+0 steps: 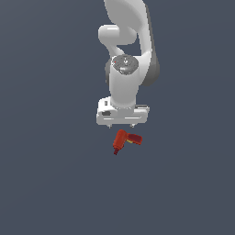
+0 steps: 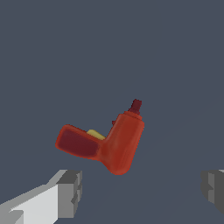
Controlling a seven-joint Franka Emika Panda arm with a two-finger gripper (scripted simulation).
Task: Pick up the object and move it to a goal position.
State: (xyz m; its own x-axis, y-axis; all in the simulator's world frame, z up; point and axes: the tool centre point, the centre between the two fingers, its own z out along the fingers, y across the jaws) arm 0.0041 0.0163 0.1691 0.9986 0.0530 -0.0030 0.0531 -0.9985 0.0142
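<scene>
From outside, the white gripper (image 1: 122, 125) hangs just above the red drill (image 1: 125, 140) lying on the grey floor (image 1: 46, 183). At the wrist, wide-open, empty fingers (image 2: 70, 192) sit off-centre from it; descending so could knock it aside.

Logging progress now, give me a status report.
Tool open, empty, above drill. Drill lying free, between fingers, ungrasped. Nothing in the way.

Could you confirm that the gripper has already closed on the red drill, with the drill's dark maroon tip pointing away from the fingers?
Not quite: the gripper is open, and the red drill lies free between and beyond its spread fingers, untouched. The wrist view shows this. The dark maroon tip does point away from the fingers.
</scene>
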